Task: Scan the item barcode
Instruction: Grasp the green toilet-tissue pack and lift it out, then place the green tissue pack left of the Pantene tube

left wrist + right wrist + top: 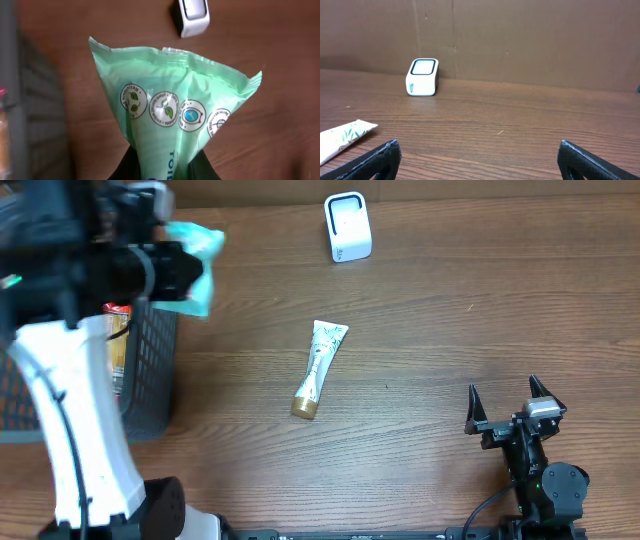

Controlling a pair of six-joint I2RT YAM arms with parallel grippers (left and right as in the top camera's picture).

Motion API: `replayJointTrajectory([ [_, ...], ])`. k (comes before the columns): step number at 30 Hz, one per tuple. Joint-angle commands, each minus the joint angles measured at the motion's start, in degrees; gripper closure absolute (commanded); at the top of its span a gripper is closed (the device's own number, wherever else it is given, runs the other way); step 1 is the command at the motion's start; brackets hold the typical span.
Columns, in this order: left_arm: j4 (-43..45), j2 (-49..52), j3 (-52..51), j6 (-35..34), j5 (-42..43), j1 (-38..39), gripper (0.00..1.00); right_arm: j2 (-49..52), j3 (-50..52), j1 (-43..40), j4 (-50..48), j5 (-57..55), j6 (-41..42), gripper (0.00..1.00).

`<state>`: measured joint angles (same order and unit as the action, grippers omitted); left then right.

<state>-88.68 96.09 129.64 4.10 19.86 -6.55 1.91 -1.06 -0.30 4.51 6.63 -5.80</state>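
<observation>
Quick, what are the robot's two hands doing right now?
The left gripper is closed, holding the green packet.
The right gripper is open, holding nothing.

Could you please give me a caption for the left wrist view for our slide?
Left gripper shut on a green pack, held above the table with the white scanner ahead.

The counter [450, 300] is brown wood grain, smooth with a low sheen. The green packet [170, 85] is thin glossy plastic film, crinkled, with a crimped edge. The scanner [348, 227] is smooth white plastic. The tube [322, 360] is printed white plastic with a shiny gold cap [304, 408]. The basket [155, 370] is dark grey plastic mesh. The fingers [377, 161] of the right pincer [502, 387] look like matt black plastic. The back wall [520, 40] is matt brown cardboard.
</observation>
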Motion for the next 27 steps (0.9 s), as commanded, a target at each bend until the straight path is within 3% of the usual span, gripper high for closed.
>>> replayJointTrajectory([
  [1, 5.5, 0.3, -12.5, -4.4, -4.3, 7.1, 0.96, -0.3, 0.6, -0.2, -0.3, -0.2, 0.0, 0.00],
  [7, 16.8, 0.3, -29.6, -11.4, -11.0, 12.3, 0.96, -0.3, 0.6, -0.2, -0.3, -0.2, 0.0, 0.00],
  [13, 30.0, 0.3, -46.6, -15.3, -11.5, 13.8, 0.96, -0.3, 0.6, -0.2, -0.3, -0.2, 0.0, 0.00],
  [20, 44.4, 0.3, -61.5, -15.9, -11.5, 14.0, 0.96, -0.3, 0.6, -0.2, -0.3, -0.2, 0.0, 0.00],
  [27, 55.5, 0.3, -69.9, -15.3, -11.5, 17.8, 0.96, -0.3, 0.6, -0.2, -0.3, -0.2, 0.0, 0.00],
])
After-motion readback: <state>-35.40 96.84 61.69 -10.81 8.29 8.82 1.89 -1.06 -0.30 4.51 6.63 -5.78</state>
